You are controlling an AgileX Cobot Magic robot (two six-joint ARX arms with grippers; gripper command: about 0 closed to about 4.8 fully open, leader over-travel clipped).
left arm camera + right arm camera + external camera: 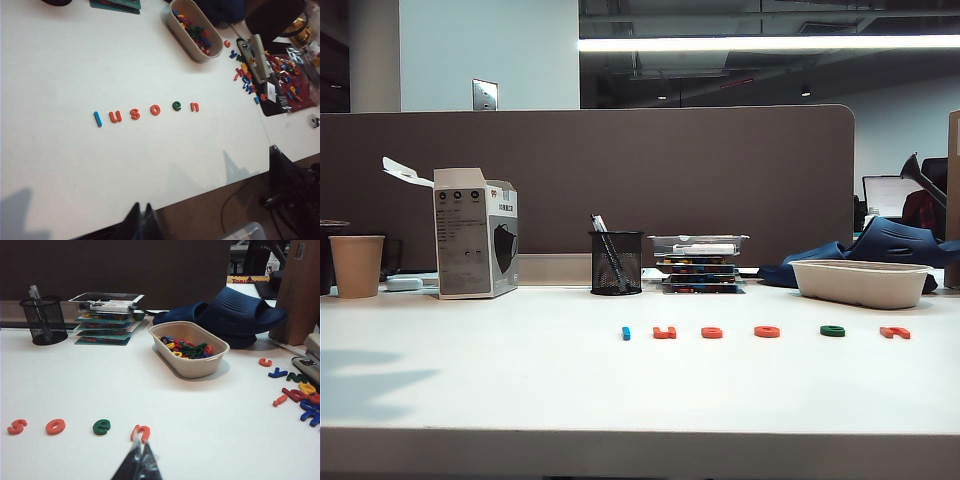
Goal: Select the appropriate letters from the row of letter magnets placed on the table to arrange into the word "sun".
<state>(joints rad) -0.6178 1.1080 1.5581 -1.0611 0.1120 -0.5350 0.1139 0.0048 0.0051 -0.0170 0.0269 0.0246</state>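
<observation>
Only the tips of the robot show: the left hand appears as two thin, dark, almost black tapered fingers pressed into one narrow wedge, and the right hand looks alike, its dark pointed fingers catching a faint grey sheen along their edges.

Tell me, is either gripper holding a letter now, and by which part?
No. The left gripper and right gripper have shut jaws with nothing between them; all row letters lie on the table.
</observation>
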